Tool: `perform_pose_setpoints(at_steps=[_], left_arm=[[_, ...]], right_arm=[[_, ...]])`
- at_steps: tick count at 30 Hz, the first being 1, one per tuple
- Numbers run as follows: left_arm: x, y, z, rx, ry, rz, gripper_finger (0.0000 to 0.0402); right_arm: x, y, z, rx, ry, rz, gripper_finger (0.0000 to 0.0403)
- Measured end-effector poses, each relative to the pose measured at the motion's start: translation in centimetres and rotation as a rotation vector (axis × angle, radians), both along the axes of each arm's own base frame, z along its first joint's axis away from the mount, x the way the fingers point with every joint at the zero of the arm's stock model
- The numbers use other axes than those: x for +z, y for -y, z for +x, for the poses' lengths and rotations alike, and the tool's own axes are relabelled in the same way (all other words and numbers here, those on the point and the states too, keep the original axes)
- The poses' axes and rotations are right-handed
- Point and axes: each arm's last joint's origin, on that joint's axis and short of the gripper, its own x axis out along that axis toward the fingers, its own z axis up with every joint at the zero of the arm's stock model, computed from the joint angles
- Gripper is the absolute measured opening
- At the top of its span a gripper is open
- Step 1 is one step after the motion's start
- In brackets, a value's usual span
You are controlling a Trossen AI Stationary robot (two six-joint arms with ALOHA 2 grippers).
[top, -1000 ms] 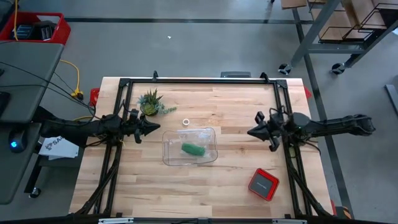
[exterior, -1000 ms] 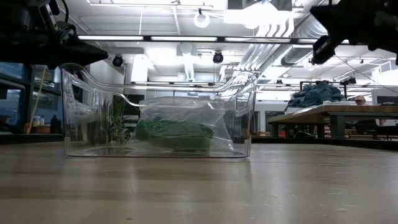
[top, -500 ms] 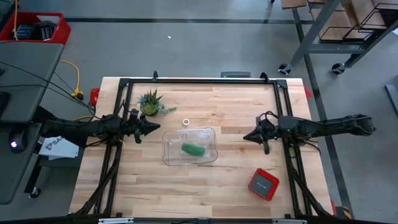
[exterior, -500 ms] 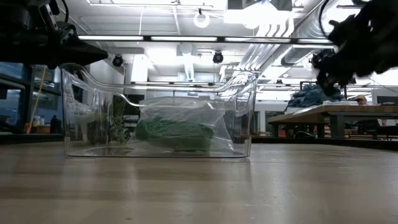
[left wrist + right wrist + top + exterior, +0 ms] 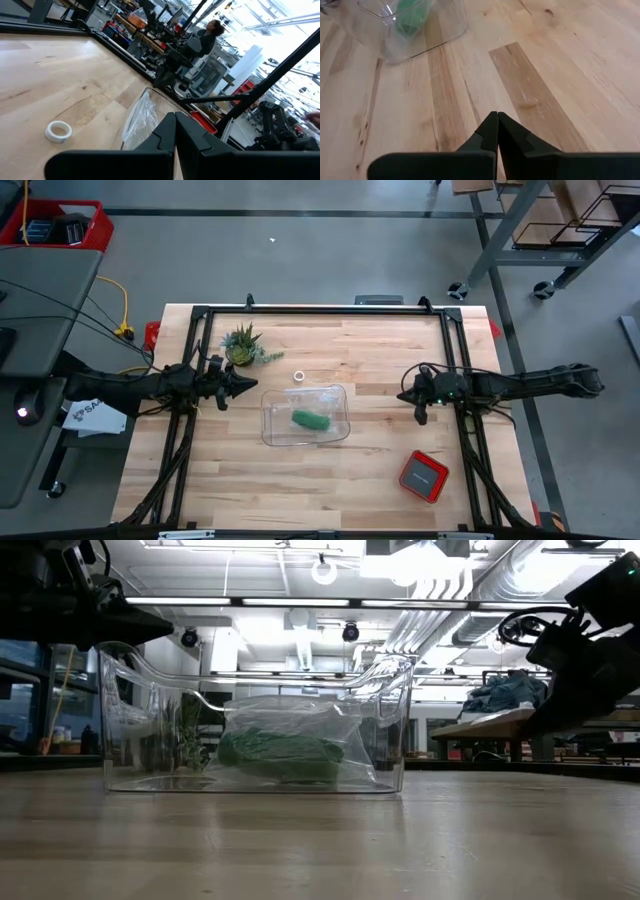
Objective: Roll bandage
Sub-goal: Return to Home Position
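Bandage (image 5: pixel 309 420), a green roll inside a clear bag (image 5: pixel 330 725), lies in the clear bin (image 5: pixel 346 412) at mid-counter (image 5: pixel 350 480).
Your left gripper (image 5: pixel 253 384) hovers just beside the bin's left edge, fingers pressed together. Your right gripper (image 5: pixel 403 393) hangs well apart on the bin's right, fingers together, holding nothing.

Bagged bandage (image 5: pixel 280 752) inside clear bin (image 5: pixel 130 730) on table (image 5: pixel 320 840).

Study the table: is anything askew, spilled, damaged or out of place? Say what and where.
Nothing stands out. The bandage lies bagged inside the clear bin at mid-table, nothing spilled. The white tape ring lies beside it. Left gripper and right gripper hang shut, clear of the bin.
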Motion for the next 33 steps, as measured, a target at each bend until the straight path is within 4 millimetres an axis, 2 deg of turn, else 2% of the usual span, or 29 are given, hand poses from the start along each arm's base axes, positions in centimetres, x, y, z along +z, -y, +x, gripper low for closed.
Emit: perform_pose_setpoints(at_steps=[8,26,33], left_arm=[[0.0,0.0,0.0,0.0,0.0,0.0,0.0],[0.0,0.0,0.0,0.0,0.0,0.0,0.0],[0.0,0.0,0.0,0.0,-0.004,0.0,0.0]], right_arm=[[0.2,0.0,-0.1,0.003,0.015,0.001,0.0],[4.4,0.0,-2.4,0.006,0.505,0.009,0.0],[4.3,-0.1,-2.4,0.03,0.502,0.016,0.0]])
